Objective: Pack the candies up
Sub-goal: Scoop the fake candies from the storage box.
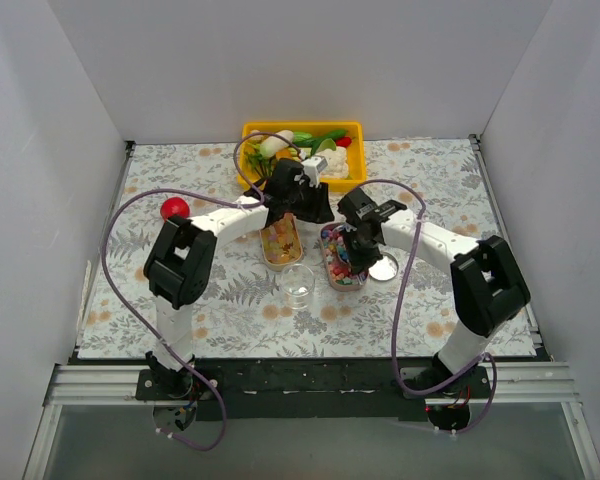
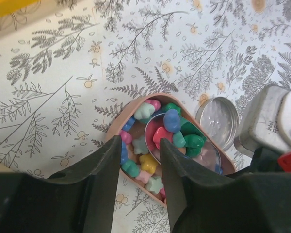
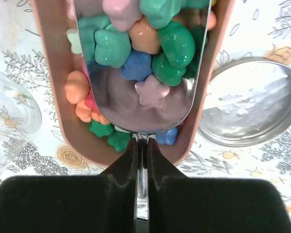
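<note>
Between right gripper fingers: thin handle of metal scoop, clenched tight. Scoop bowl ahead of fingers, loaded with pastel candies, sitting inside pink tray; more candies under and beside bowl. Right of scoop: round metal lid flat on table. Left of scoop: clear jar, upright. Left gripper released, fingers apart, nothing between, hovering over same tray; scoop just ahead of its tips. Second tray, orange-tan candies, beneath left arm, left of pink tray.

Candies in scoop, scoop in tray, lid right of tray
</note>
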Robot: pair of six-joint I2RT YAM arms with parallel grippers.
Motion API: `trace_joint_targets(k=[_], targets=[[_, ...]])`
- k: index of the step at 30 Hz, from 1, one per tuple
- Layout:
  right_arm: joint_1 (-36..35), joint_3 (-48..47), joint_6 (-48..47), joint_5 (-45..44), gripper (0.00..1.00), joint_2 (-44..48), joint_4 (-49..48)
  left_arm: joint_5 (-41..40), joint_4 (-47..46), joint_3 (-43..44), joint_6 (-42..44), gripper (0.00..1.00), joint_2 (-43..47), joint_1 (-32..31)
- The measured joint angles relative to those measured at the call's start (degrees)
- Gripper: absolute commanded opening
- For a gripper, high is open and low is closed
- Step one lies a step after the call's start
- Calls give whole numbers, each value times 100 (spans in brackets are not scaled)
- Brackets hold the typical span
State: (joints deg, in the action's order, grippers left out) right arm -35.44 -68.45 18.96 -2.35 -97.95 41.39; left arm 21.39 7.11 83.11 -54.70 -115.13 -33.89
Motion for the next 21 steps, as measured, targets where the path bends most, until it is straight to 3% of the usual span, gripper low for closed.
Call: trace_joint_targets(k=[13,21], targets=[[-339,258,-125,-374,1,1432,-76,-446,313,42,-114,54,490,155],[-564,-564,-98,-44,1,1423,1318,-542,968,-199,-466,69,1287,1123]])
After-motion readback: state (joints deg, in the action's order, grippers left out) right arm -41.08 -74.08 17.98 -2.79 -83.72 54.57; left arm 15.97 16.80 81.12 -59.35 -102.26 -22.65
